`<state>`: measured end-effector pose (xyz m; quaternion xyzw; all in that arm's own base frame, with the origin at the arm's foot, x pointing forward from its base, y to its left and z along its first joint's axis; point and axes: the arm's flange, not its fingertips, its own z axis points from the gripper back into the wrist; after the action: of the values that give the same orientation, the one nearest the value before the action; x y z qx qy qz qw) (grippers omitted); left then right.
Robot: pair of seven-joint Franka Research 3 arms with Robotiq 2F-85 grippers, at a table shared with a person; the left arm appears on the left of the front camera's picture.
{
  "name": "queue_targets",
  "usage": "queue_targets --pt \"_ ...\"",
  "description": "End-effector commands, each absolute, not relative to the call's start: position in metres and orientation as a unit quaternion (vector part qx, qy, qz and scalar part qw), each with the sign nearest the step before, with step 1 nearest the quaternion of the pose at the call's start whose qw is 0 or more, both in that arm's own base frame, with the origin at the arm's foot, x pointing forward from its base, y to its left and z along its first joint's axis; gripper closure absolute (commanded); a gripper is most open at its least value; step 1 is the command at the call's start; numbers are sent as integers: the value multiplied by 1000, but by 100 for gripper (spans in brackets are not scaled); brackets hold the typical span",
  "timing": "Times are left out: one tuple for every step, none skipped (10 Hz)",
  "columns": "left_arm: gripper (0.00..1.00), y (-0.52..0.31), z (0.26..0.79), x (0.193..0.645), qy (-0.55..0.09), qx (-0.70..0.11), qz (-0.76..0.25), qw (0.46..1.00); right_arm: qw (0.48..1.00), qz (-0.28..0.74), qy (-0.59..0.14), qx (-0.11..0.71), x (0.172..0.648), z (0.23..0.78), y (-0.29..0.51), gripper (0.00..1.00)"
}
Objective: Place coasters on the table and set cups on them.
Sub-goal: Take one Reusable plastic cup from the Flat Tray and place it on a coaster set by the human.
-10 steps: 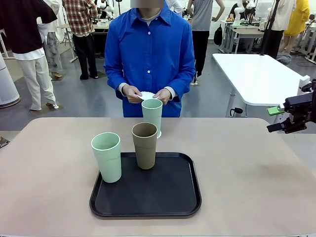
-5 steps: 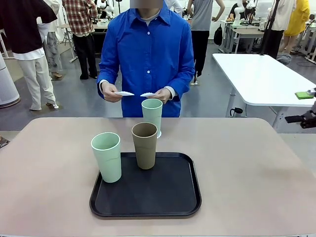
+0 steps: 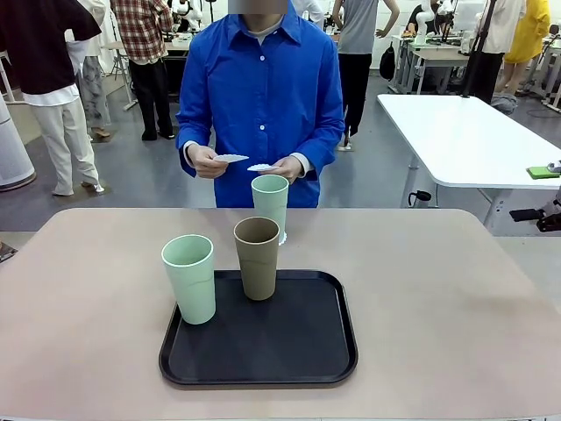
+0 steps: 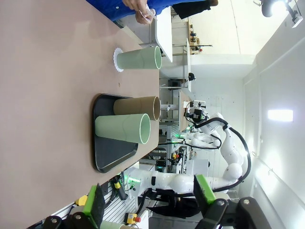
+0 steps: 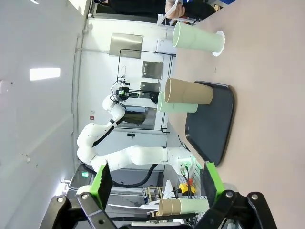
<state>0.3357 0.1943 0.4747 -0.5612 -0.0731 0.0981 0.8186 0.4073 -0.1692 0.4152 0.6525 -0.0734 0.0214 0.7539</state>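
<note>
On the far side of the table (image 3: 438,298), a mint cup (image 3: 270,206) stands on a white lace coaster (image 3: 282,239). The brown cup (image 3: 257,258) and a second mint cup (image 3: 189,279) stand on the black tray (image 3: 263,346). The person in the blue shirt holds one coaster (image 3: 231,158) in one hand and another coaster (image 3: 261,167) in the other, above the far cup. My left gripper (image 4: 150,200) is open, far back from the cups (image 4: 123,129). My right gripper (image 5: 157,183) is open too, well away from the tray (image 5: 214,124). Both of its fingers (image 3: 536,214) show at the right edge.
A white table (image 3: 456,132) stands behind on the right. Other people stand in the background. Bare tabletop lies left and right of the tray and in front of the person.
The person has drawn the two coasters apart, one in each hand. My right gripper has pulled back to the right edge of the front view.
</note>
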Motion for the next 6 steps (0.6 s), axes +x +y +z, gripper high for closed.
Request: queue_targets --pt "0 194 476 334 -75 -566 97 816 752 23 -76 655 404 417 -170 0" --pt "0 194 476 334 -75 -566 97 816 752 23 -76 655 404 417 -170 0" --pt "0 194 476 334 -75 -566 97 816 752 23 -76 655 404 417 -170 0" --pt "0 194 476 334 -75 -566 97 816 752 23 -76 655 404 417 -170 0" --pt "0 194 476 334 -75 -566 97 816 752 23 -76 655 404 417 -170 0" --pt "0 194 476 334 -75 -566 97 816 752 23 -76 655 404 417 -170 0"
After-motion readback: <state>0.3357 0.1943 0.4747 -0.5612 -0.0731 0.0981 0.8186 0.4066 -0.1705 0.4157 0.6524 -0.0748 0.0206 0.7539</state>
